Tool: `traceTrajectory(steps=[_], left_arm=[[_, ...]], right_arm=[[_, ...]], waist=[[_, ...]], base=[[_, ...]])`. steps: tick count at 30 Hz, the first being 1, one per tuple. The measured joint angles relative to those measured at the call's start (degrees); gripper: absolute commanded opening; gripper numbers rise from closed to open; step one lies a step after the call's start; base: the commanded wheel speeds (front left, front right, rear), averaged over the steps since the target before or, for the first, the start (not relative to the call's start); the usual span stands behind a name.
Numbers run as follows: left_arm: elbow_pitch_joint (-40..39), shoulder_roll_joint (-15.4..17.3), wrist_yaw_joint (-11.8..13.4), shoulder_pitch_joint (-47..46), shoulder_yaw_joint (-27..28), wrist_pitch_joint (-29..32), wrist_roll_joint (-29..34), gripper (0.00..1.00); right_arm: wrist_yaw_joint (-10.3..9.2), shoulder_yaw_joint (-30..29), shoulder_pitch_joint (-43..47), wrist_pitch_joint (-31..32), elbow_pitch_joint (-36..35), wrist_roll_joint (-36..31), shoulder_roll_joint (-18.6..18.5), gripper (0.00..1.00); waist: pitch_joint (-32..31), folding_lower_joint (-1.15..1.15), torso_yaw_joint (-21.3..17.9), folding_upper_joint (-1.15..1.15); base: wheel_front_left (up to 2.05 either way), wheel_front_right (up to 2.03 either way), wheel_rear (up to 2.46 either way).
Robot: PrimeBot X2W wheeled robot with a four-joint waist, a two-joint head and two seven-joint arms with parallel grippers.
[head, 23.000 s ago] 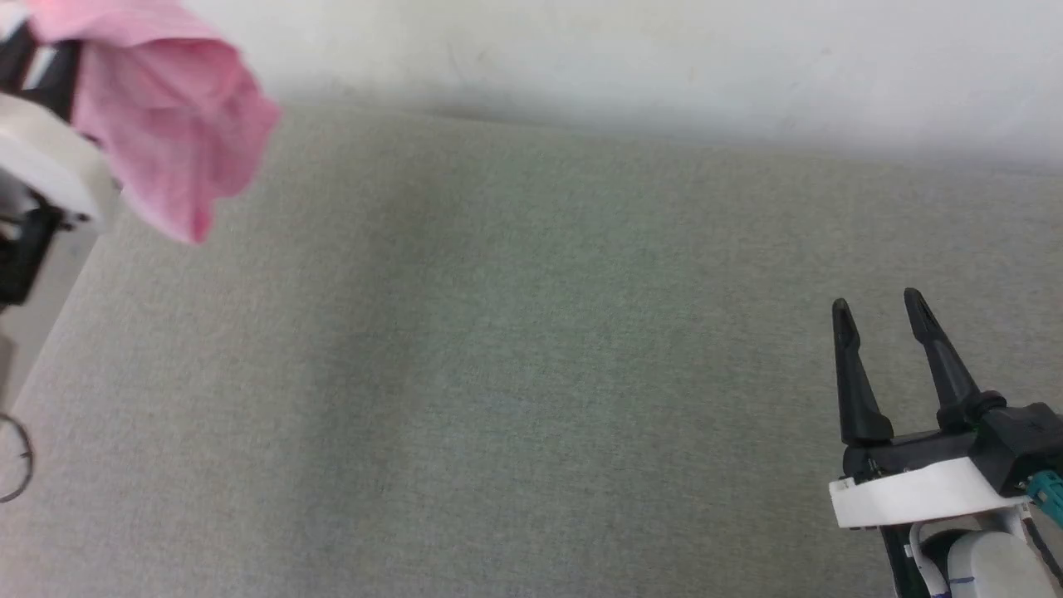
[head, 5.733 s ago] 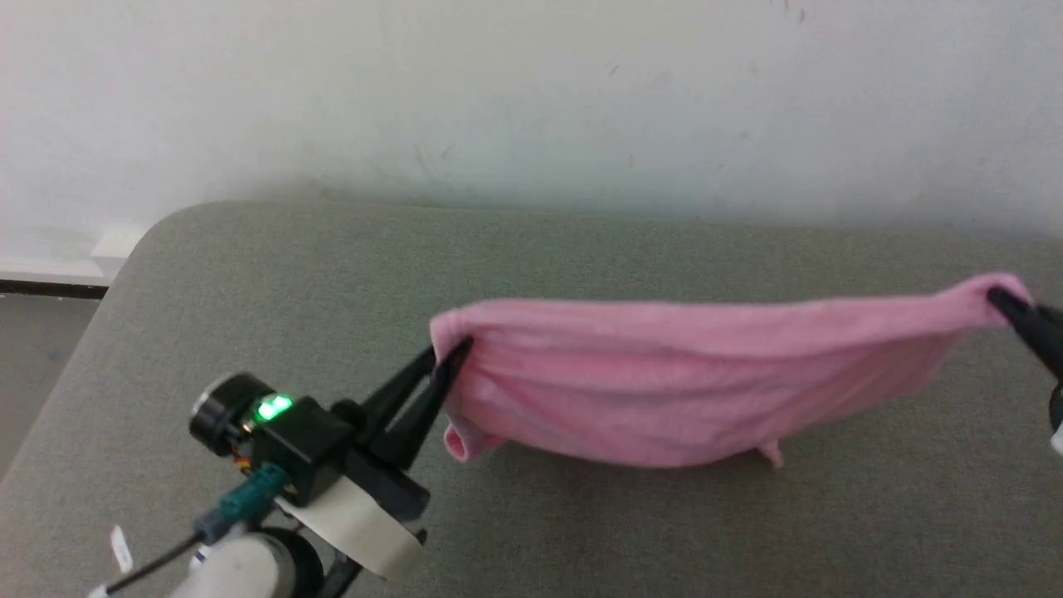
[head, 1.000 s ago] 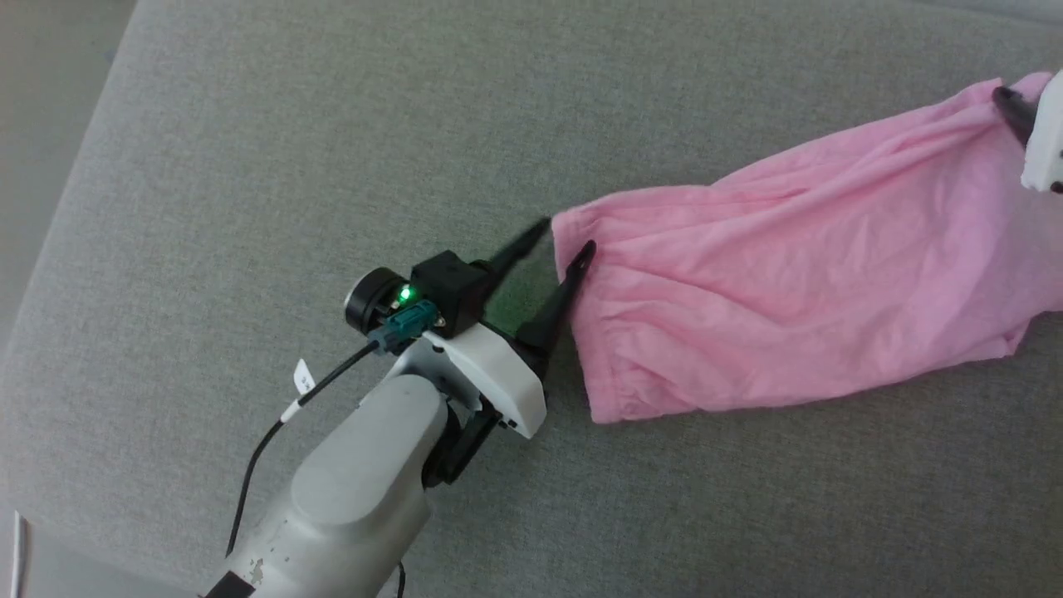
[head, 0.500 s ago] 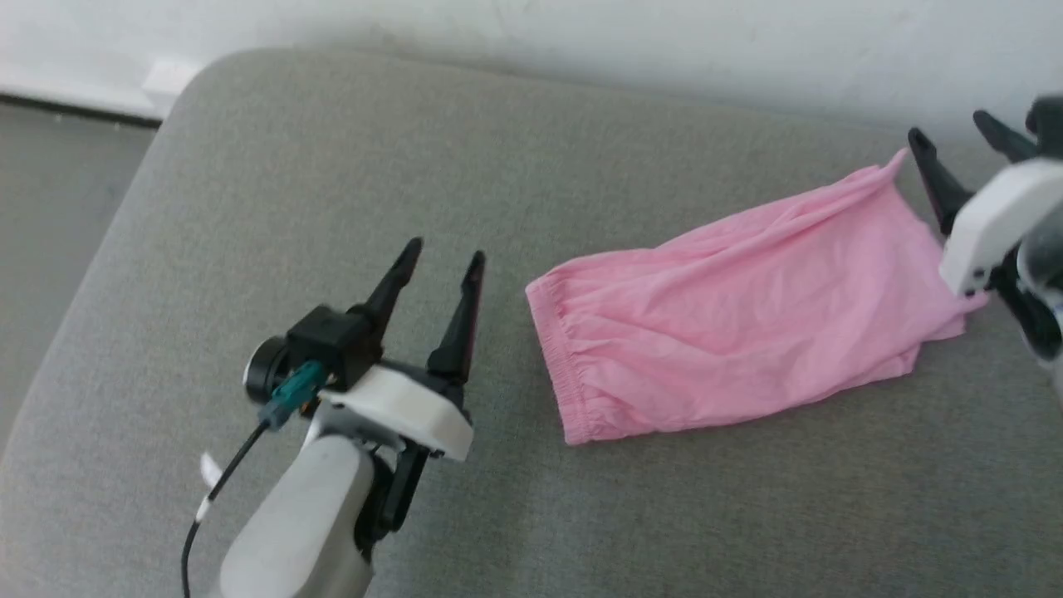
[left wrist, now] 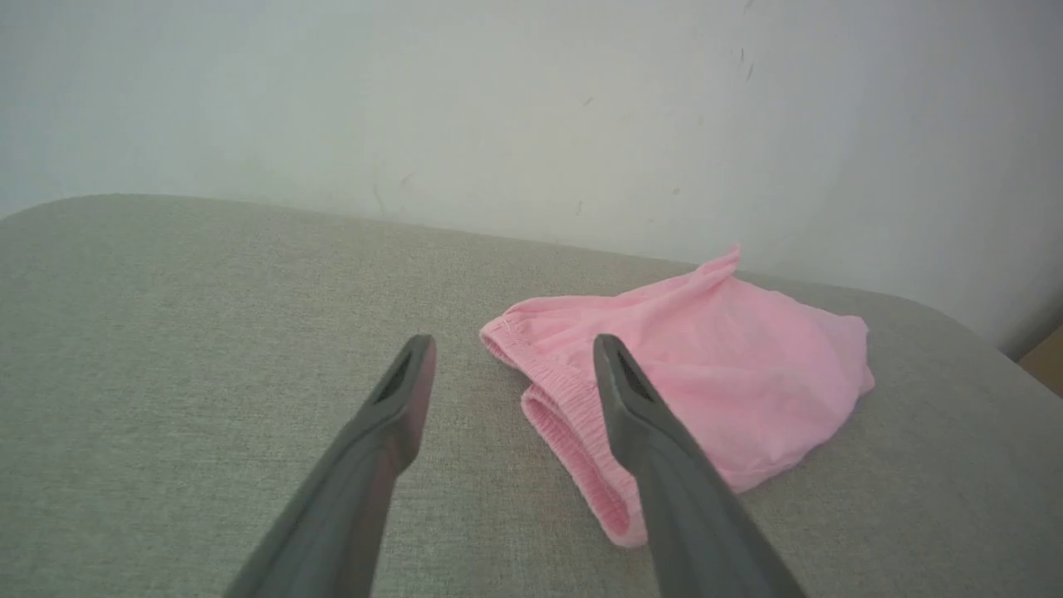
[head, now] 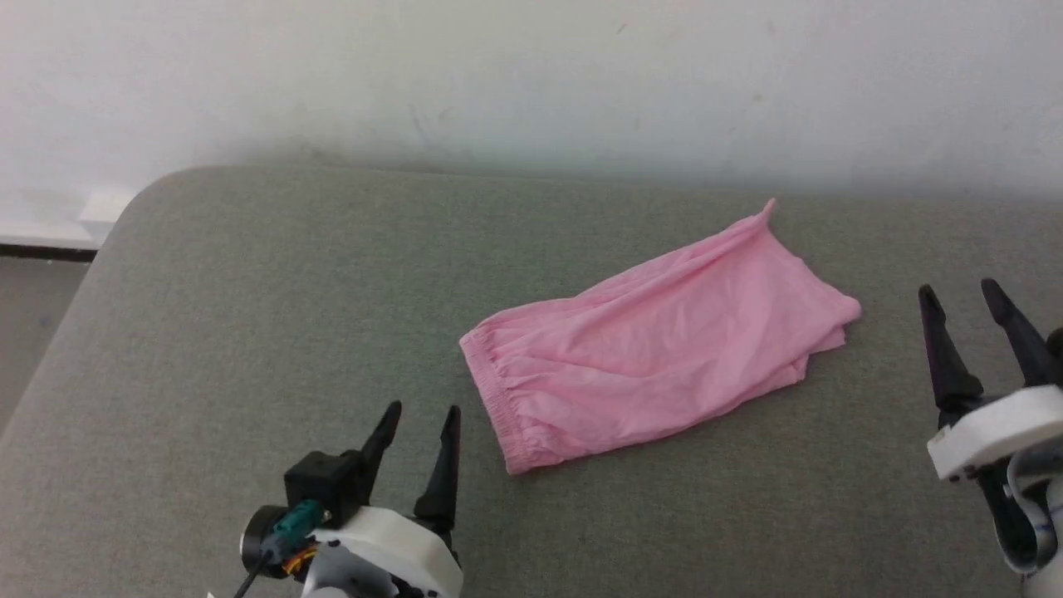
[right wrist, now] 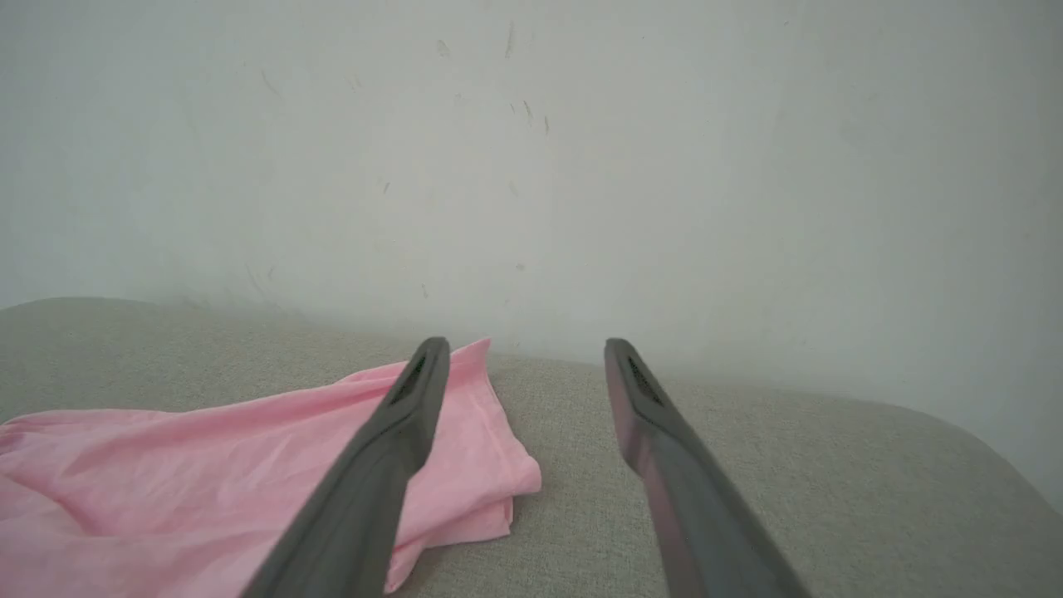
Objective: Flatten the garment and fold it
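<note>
Head view: garment [head: 656, 349] lies mid-frame on the grey surface [head: 249, 291]; left gripper [head: 423, 409] lower left, right gripper [head: 957, 287] lower right, both spread and empty. Left wrist view: garment right of centre. Right wrist view: garment lower left.

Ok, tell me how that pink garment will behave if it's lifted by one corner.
The garment would probably drape and hang limp: it lies thin and creased. It looks light, so a push would likely bunch it on the grey fabric surface rather than slide it whole. The gathered waistband seems the thickest edge, likely easiest to pinch.
</note>
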Motion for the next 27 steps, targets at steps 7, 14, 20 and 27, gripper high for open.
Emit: traceTrajectory(steps=[7, 14, 20, 27], left_arm=[[1.4, -0.5, -0.2, -0.3, -3.3, 9.9, -1.3, 1.0], [6.1, -1.7, 1.7, -5.2, -4.1, 17.9, -1.8, 1.0], [9.4, -1.3, 4.6, -7.6, -4.9, 22.1, -0.3, 1.0], [9.7, -0.5, 4.0, -9.4, -6.2, 24.6, 0.1, 0.0]], right_arm=[[0.0, -8.8, 11.0, 1.9, -13.1, -6.2, 8.3, 1.0], [0.0, -10.9, 13.1, 5.2, -20.7, -8.0, 11.5, 1.0], [0.0, -10.9, 13.1, 6.1, -23.0, -8.0, 12.3, 1.0], [0.0, -11.1, 13.1, 6.9, -23.8, -8.1, 12.1, 1.0]], waist=[[0.8, 0.01, -3.8, 0.0], [4.3, 0.02, -6.5, 0.0], [6.9, 0.02, -8.4, 0.0], [8.4, 0.01, -8.6, 0.0]], base=[[0.0, 0.0, 0.0], [0.0, 0.0, 0.0], [0.0, 0.0, 0.0], [0.0, 0.0, 0.0]])
